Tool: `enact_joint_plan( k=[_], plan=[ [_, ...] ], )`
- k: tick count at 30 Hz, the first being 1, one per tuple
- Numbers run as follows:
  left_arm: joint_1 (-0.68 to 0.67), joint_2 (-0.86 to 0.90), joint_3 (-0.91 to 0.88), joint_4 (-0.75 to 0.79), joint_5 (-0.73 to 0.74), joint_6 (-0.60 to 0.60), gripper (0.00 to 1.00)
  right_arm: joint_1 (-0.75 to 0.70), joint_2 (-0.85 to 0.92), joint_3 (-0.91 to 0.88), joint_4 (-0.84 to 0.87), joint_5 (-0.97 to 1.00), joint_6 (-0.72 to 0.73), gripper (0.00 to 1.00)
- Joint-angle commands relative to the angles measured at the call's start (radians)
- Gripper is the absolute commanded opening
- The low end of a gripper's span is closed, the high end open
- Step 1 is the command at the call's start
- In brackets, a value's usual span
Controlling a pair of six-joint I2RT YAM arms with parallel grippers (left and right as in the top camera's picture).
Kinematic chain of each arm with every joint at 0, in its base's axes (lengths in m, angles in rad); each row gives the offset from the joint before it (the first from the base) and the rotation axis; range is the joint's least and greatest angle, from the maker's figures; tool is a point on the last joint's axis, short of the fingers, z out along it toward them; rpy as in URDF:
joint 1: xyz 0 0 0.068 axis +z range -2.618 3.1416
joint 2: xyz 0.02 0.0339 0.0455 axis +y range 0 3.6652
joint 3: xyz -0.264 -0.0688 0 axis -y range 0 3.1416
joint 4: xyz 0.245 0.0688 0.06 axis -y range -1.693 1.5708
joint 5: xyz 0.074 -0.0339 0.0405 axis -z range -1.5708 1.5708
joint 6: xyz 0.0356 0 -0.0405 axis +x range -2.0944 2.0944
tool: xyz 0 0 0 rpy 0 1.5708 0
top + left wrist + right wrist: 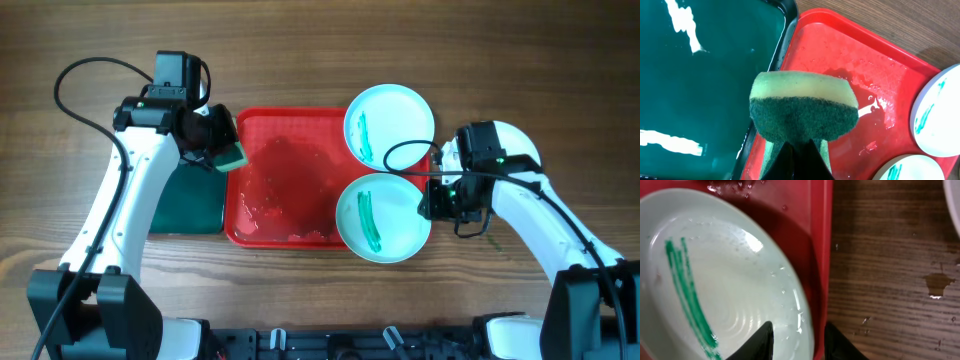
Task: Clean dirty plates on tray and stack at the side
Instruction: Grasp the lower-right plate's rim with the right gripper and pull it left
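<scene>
The red tray [285, 140] lies mid-table, wet. Two plates sit at its right end, both overlapping its rim. The far one [390, 122] looks white, the near one [383, 218] pale turquoise, and each bears a green smear. A third plate is partly hidden behind my right arm. My left gripper [222, 150] is shut on a yellow-and-green sponge [802, 112], held over the tray's left edge. My right gripper [797, 330] is open at the near plate's [730, 280] right rim. One finger lies over the plate's inside, the other outside the tray's rim [822, 255].
A dark green tray [190, 195] lies against the red tray's left side, seen wet in the left wrist view [705, 75]. Water drops mark the wooden table [935, 282] right of the red tray. A black cable loops over the far plate.
</scene>
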Motion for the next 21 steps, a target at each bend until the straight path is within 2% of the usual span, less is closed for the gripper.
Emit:
enact_joint_plan(
  k=[1,2,3,5,8,10,12,15,18,21],
  plan=[
    [-0.003,0.008,0.005,0.004,-0.002,-0.002,0.04,0.005,-0.007,-0.054,0.046,0.018,0.008,0.29],
    [-0.003,0.008,0.005,0.004,-0.002,-0.002,0.04,0.005,-0.007,-0.058,0.056,0.009,0.008,0.26],
    [-0.003,0.008,0.005,0.004,-0.002,-0.001,0.04,0.006,-0.007,-0.06,0.066,0.005,0.019,0.15],
    [-0.003,0.008,0.005,0.004,-0.002,-0.001,0.04,0.006,-0.007,-0.06,0.066,0.004,0.042,0.05],
    [-0.003,0.008,0.005,0.004,-0.002,-0.001,0.04,0.008,-0.007,-0.059,0.056,-0.072,0.05,0.04],
    [-0.003,0.008,0.005,0.004,-0.002,-0.002,0.04,0.048,-0.007,-0.054,0.055,-0.214,0.045,0.04],
    [-0.003,0.008,0.005,0.004,-0.001,-0.002,0.04,0.139,-0.007,-0.026,0.062,-0.223,0.142,0.04],
    [-0.003,0.008,0.005,0.003,-0.001,-0.002,0.04,0.319,-0.007,0.044,0.17,-0.117,0.39,0.04],
    [-0.003,0.008,0.005,0.003,-0.001,-0.002,0.04,0.435,-0.005,0.055,0.281,0.037,0.567,0.05],
    [-0.003,0.008,0.005,0.003,-0.001,-0.002,0.04,0.48,0.056,0.056,0.379,0.083,0.631,0.05]
  ],
)
